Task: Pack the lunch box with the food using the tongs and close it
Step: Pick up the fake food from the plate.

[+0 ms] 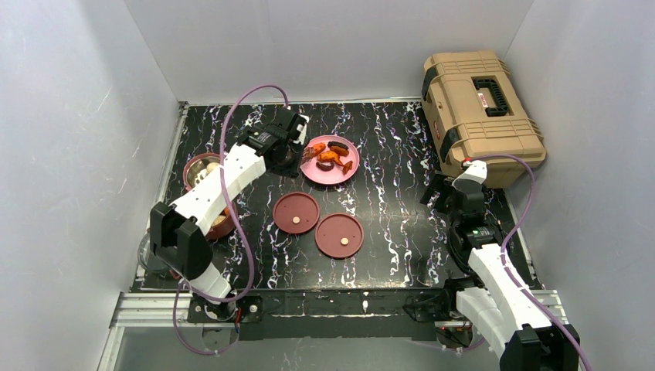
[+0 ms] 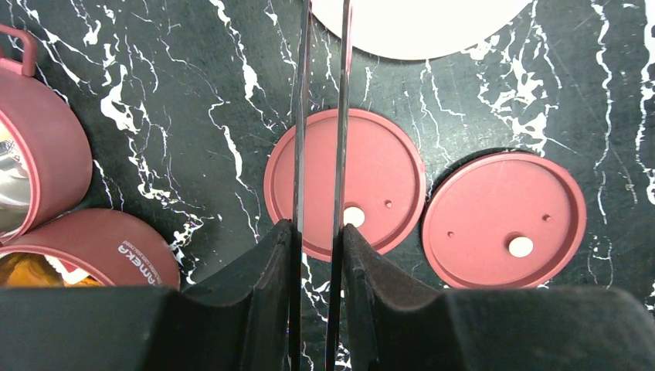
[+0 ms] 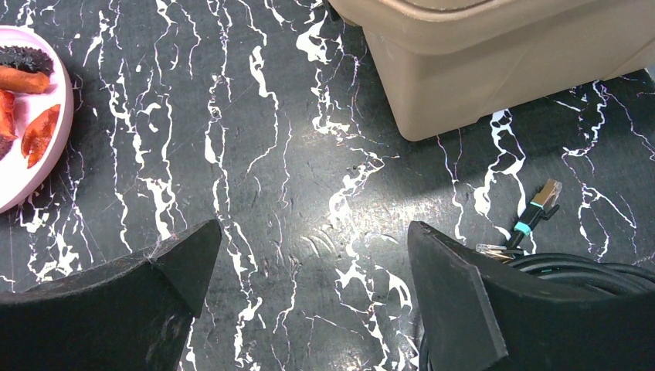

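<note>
Top external: shows packing partly done, with some food in the bowls [image 1: 189, 164] at nine o'clock, orange pieces [image 1: 330, 157] waiting on the plate [image 1: 328, 178] at twelve, both lids [image 1: 296, 212] off. Left wrist: shows left gripper [image 2: 317, 239] squeezed narrow on the tongs [image 2: 301, 116]. Right gripper [image 3: 309, 255] wide open, empty, at three.

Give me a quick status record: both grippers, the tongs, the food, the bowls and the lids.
left gripper: closed on the tongs, which reach toward the pink plate
right gripper: open, empty, over the table near the tan toolbox
food on plate: orange-red and dark pieces
maroon bowls: two, at the left, uncovered; the nearer one shows orange food inside
flat lids: two, lying on the table, apart from the bowls
lunch box: not yet closed
</note>
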`<state>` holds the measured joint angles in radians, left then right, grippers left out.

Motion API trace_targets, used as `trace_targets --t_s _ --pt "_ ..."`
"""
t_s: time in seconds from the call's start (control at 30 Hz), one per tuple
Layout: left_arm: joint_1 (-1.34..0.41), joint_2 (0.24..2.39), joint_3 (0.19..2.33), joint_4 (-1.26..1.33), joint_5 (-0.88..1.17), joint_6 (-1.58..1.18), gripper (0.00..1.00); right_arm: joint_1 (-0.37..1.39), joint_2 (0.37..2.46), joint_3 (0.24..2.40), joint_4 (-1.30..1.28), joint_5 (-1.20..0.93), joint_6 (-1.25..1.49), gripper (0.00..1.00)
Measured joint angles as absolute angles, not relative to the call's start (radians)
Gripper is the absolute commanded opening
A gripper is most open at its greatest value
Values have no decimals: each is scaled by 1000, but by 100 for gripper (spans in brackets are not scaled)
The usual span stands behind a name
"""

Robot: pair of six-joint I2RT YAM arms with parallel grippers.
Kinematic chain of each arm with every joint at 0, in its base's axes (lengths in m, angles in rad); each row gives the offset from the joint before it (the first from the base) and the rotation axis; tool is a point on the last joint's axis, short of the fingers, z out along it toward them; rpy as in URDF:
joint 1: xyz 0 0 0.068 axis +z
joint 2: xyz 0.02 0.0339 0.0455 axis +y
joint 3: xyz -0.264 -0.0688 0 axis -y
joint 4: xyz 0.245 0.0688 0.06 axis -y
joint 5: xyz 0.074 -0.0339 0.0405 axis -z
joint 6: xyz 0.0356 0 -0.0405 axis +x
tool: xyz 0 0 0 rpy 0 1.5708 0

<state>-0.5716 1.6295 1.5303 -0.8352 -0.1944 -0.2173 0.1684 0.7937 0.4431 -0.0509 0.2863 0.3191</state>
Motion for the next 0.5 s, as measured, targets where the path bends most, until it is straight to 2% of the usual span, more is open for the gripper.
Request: trace_targets --t_s 0.3,0.5 --pt "-552 1564 1531 -839 -176 -205 19 168 794 443 -51 286 319 100" --pt "-440 1516 1529 -844 -151 -176 19 168 794 443 -51 286 319 100"
